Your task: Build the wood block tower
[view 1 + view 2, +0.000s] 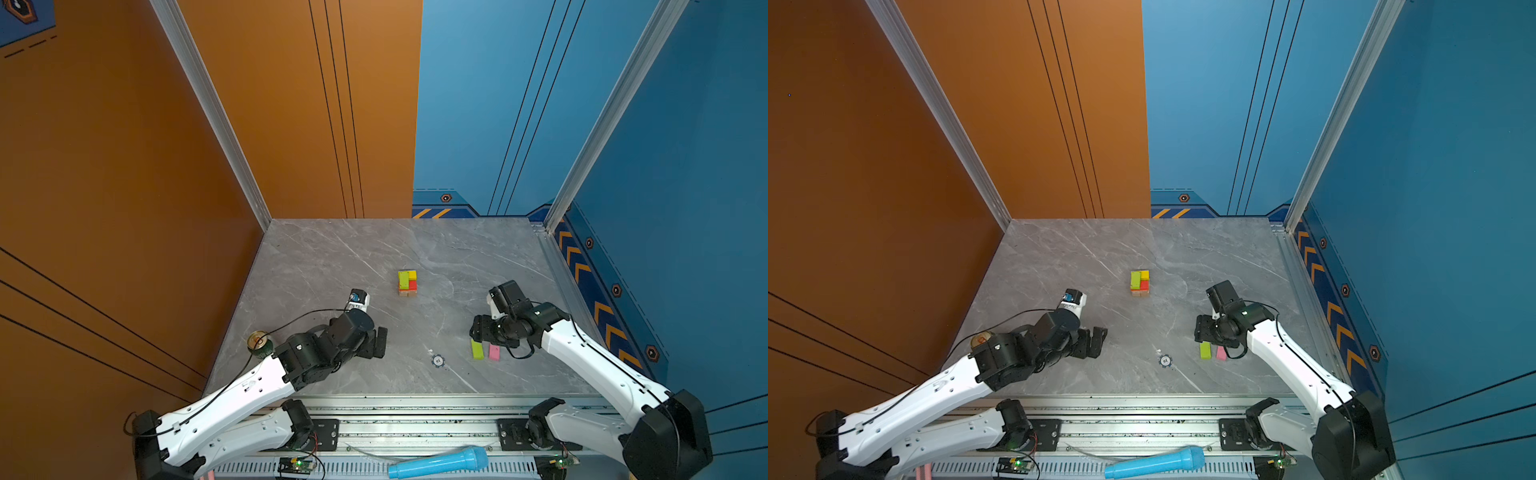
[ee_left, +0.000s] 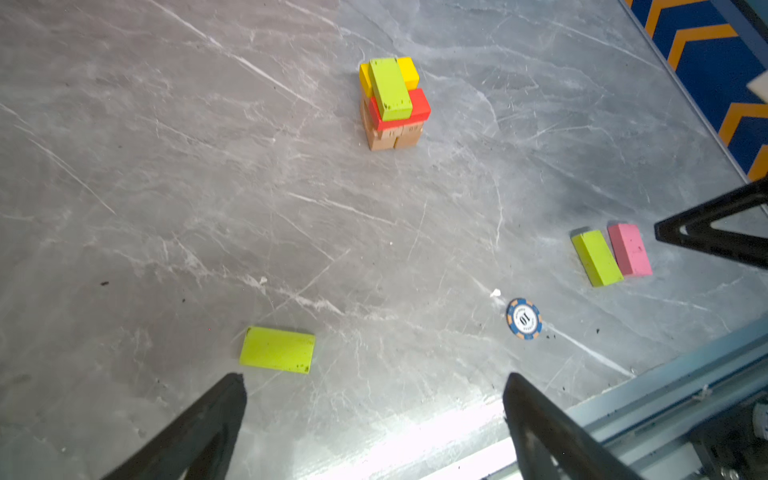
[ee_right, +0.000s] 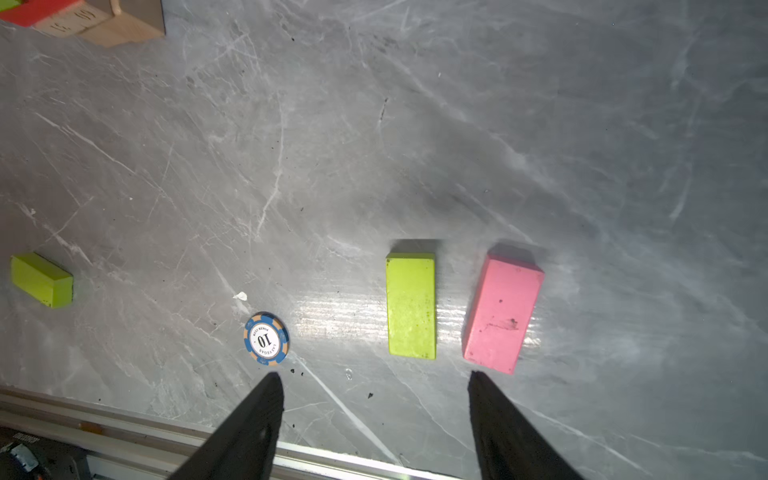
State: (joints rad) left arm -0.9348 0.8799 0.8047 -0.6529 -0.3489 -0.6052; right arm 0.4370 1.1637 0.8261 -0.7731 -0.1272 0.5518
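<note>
The tower stands mid-table: tan blocks at the base, red and yellow above, one lime green block on top. A loose lime green block and a pink block lie side by side just beyond my right gripper, which is open and holds nothing. Another lime green block lies flat just ahead of one finger of my left gripper, which is open wide and empty. My left arm hides that block in both top views.
A blue-white poker chip lies near the table's front, between the arms. A green can stands at the left table edge behind the left arm. A blue cylinder rests on the metal rail in front.
</note>
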